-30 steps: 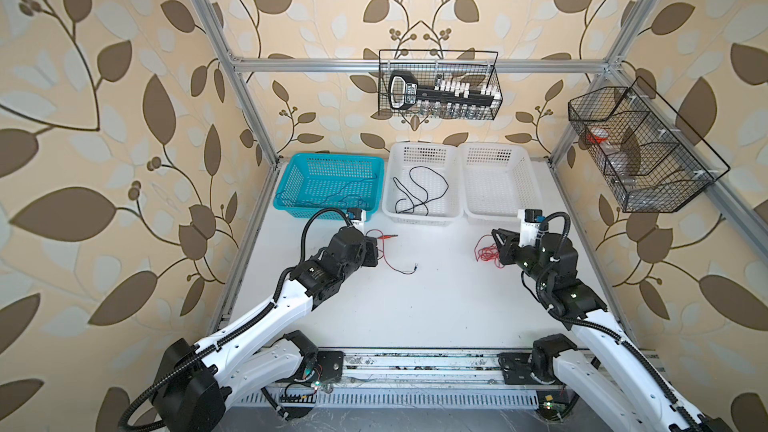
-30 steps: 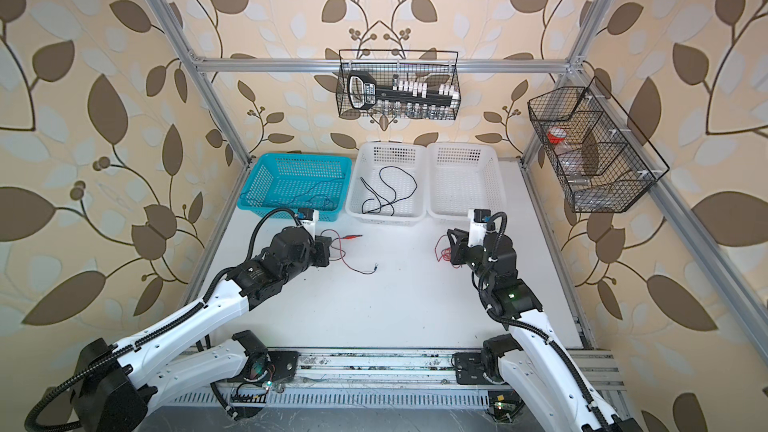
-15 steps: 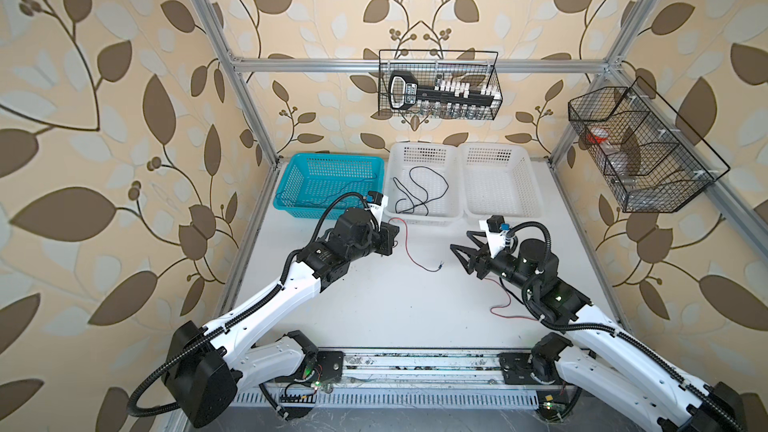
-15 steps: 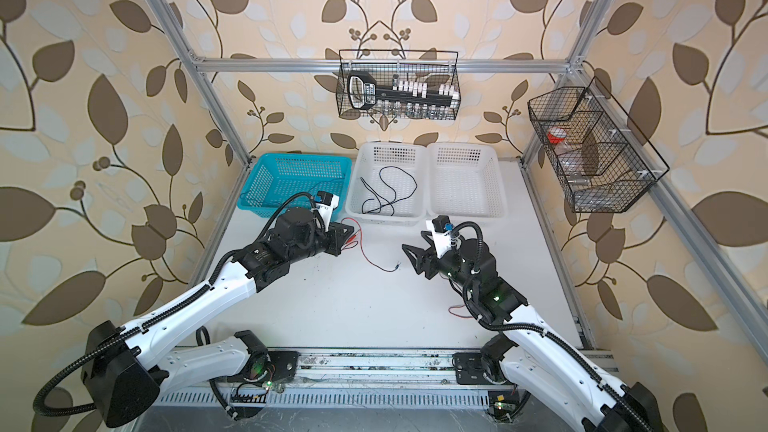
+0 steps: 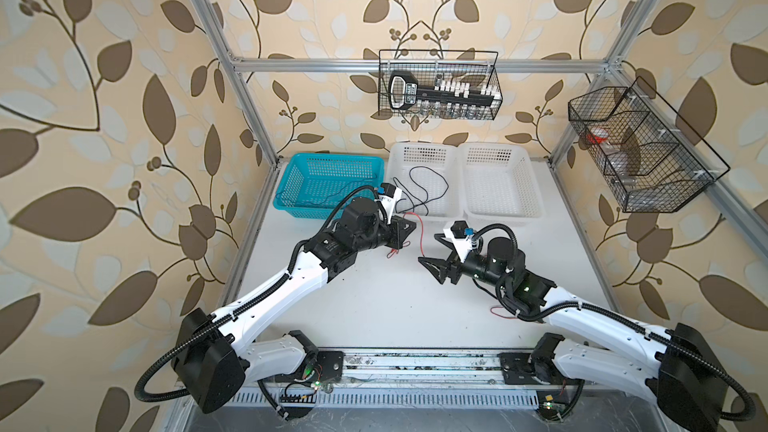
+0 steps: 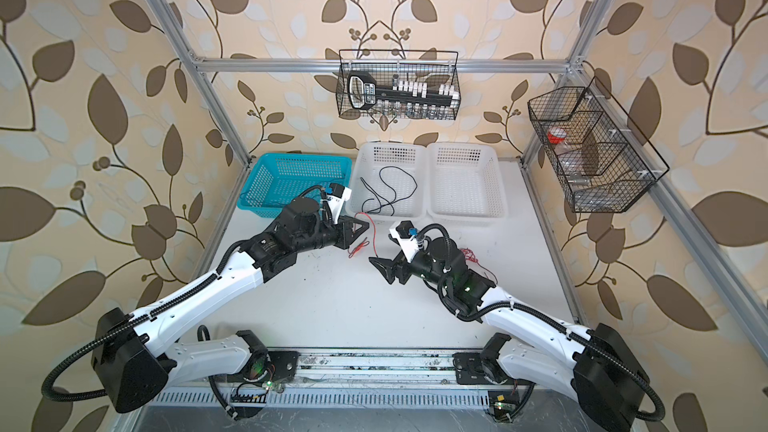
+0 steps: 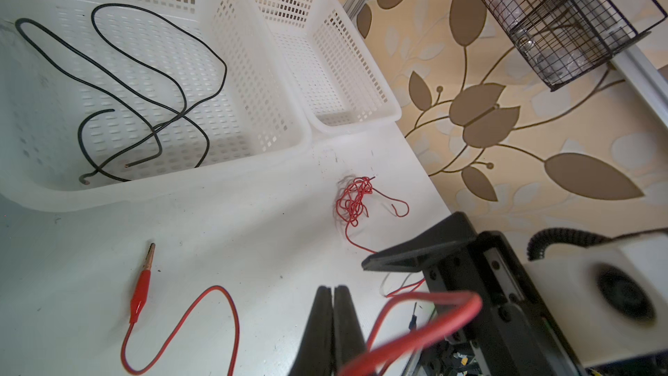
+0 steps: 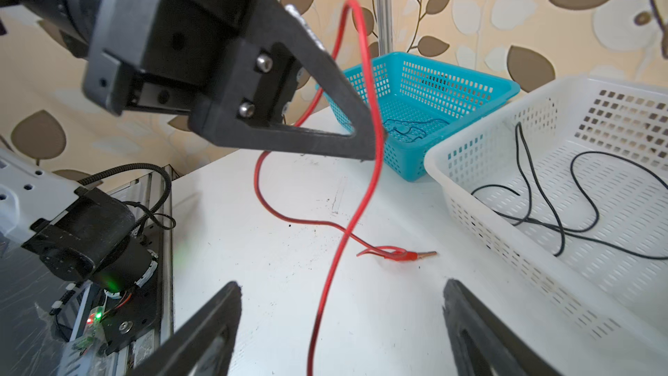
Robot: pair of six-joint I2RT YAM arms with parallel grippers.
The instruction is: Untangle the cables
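My closed left gripper (image 7: 332, 288) is pinching the thin red flexible cable (image 7: 215, 286), holding it up just in front of the white perforated plastic basket (image 7: 162, 189). The cable's red-sleeved metal clip (image 7: 140, 292) is lying near the basket's front wall. My right gripper (image 8: 341, 285) is hanging wide open and empty. A thin black cable (image 7: 182, 114) is lying inside the basket.

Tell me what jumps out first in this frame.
The left gripper, shut on a red cable, holds a loop of it up off the table mid-scene, and the right gripper faces it wide open. A black cable sprawls in the middle basket behind them, and a red tangle lies on the table by the right arm.
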